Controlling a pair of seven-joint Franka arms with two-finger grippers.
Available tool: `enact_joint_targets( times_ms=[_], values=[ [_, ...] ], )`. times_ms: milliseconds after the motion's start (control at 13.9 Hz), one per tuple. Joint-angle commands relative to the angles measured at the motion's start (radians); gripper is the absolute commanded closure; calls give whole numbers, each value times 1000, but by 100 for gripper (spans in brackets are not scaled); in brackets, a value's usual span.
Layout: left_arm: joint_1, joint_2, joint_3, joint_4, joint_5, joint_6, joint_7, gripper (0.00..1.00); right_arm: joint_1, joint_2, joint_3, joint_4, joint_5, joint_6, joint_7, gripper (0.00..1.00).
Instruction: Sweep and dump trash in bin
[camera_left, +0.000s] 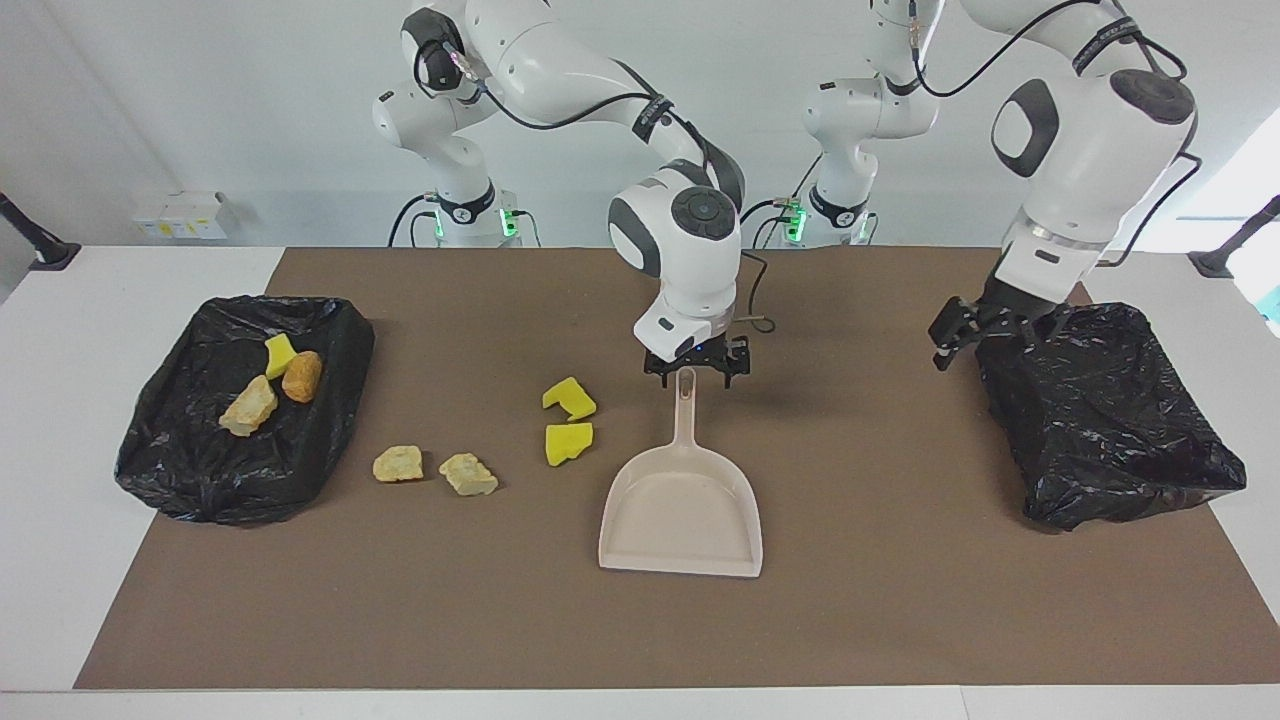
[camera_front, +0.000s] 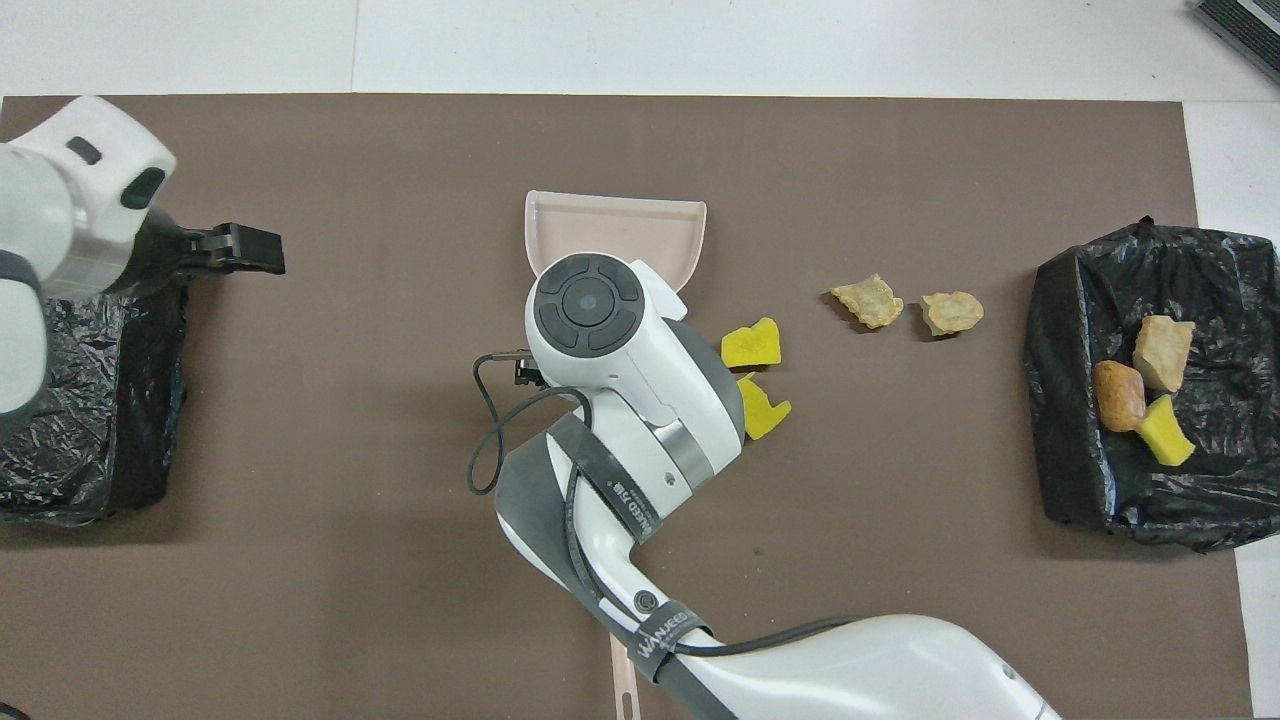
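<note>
Right gripper (camera_left: 697, 366) is hanging over the dustpan (camera_left: 682, 505) handle, fingers spread, touching nothing. Left gripper (camera_left: 968, 335) is hovering spread beside an empty bin (camera_left: 1105, 415). Four scraps (camera_left: 569, 420) are lying between dustpan and filled bin (camera_left: 245, 405); three sit inside.

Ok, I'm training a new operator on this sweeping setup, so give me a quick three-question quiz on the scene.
1. How many scraps lie on the mat, outside the bins?
2. True or false: the dustpan holds a scrap.
3. Which arm's hand is over the dustpan's handle? A left, B right.
Key: 1 four; 2 false; 3 B, the right hand, open.
</note>
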Motion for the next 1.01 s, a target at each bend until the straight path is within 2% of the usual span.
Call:
enact_joint_targets(
  times_ms=[0,144,360,504,720,936],
  values=[
    [-73,62,12,40,-3,41,-16,0,48,-138,-2,-182,12,17,14,0],
    [-118,98,12,55,-21,66,-40,0,68,-236,-1,-295,13,32,66,0],
    [-254,249,14,115,-17,181,-219,0,126,-378,-1,-524,18,146,161,0],
    [-307,272,14,112,-17,215,-220,0,161,-440,1,-636,21,204,238,0],
    [-386,292,14,102,-9,219,-221,0,197,-501,1,-739,27,211,252,0],
    [-429,284,14,45,-8,210,-204,0,229,-509,2,-814,72,252,283,0]
  ],
)
